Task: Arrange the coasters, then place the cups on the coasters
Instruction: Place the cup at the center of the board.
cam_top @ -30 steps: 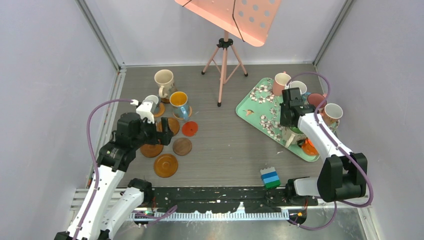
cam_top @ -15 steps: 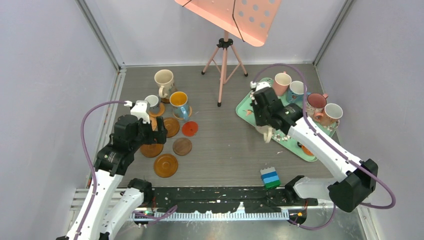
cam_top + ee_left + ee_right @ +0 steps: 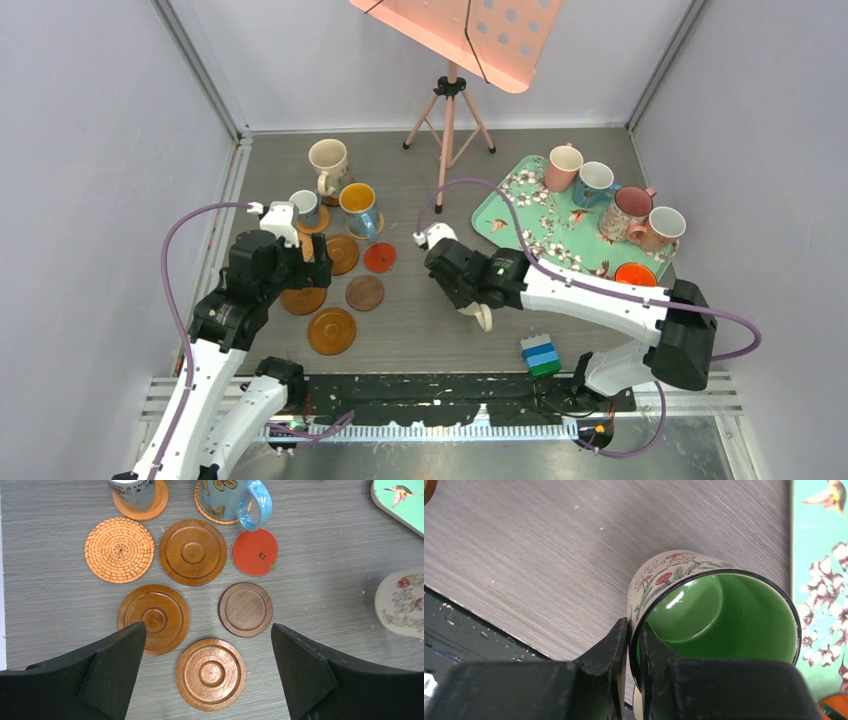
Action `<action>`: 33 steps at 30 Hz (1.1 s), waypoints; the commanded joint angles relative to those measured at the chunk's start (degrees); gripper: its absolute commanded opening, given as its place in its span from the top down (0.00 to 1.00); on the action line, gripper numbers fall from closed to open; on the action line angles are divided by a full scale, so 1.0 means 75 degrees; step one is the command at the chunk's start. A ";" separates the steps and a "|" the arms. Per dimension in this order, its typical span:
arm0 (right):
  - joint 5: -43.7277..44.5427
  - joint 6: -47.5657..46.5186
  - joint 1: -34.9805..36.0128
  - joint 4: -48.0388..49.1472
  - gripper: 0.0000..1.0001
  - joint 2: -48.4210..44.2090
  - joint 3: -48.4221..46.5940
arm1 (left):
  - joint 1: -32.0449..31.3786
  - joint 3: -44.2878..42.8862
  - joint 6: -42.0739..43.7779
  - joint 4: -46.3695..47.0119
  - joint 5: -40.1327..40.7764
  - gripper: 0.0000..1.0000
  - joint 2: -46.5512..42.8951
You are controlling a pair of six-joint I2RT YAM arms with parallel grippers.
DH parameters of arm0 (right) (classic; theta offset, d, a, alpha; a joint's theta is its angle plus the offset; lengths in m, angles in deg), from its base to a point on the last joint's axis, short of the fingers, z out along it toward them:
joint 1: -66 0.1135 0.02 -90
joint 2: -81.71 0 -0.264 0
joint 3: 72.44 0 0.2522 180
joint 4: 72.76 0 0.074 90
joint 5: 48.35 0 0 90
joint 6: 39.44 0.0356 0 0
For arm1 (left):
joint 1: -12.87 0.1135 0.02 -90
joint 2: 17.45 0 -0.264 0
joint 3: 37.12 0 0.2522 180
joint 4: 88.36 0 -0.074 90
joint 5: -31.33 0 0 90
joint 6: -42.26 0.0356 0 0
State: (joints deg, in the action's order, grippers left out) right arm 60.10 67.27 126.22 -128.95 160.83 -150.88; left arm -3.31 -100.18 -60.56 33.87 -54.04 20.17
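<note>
My right gripper (image 3: 635, 630) is shut on the rim of a cream floral cup (image 3: 719, 615) with a green inside. It holds that cup (image 3: 478, 305) above the table between the tray and the coasters. My left gripper (image 3: 207, 626) is open and empty, hovering over several coasters: a tan grooved one (image 3: 211, 674), two brown ones (image 3: 153, 619) (image 3: 193, 552), a dark one (image 3: 246, 609), a red one (image 3: 254, 552) and a woven one (image 3: 119, 550). Three cups stand on coasters at the back left: cream (image 3: 328, 160), grey (image 3: 304, 207) and blue (image 3: 358, 205).
The mint floral tray (image 3: 520, 215) at the right holds several cups, among them a pink one (image 3: 564, 165), and an orange round thing (image 3: 636, 274). A tripod stand (image 3: 447, 150) rises at the back centre. A blue-green block (image 3: 541, 355) lies near the front edge.
My right arm has lifted the green-lined cup off the tray and carried it left to the middle of the table. The left arm has barely moved.
</note>
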 commanded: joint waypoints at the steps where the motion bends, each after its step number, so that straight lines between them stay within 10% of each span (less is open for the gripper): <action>1: 0.0663 -0.0484 0.0625 0.1084 0.95 -0.0004 -0.0150 | -0.0033 0.0045 0.0022 0.0132 0.0158 0.01 -0.0047; 19: 0.1181 -0.0437 0.1520 0.1722 0.90 0.0889 0.0204 | -0.0033 0.0116 -0.0022 0.0221 -0.0326 0.01 0.0222; 33: 0.1869 0.1420 0.1515 0.0650 0.49 0.0924 -0.1059 | -0.0107 0.0112 -0.0870 0.0007 -0.1829 0.06 0.0263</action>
State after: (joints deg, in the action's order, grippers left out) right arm 70.36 74.00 137.41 -122.83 171.97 -154.14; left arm -3.36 -99.38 -63.40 33.13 -62.02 23.21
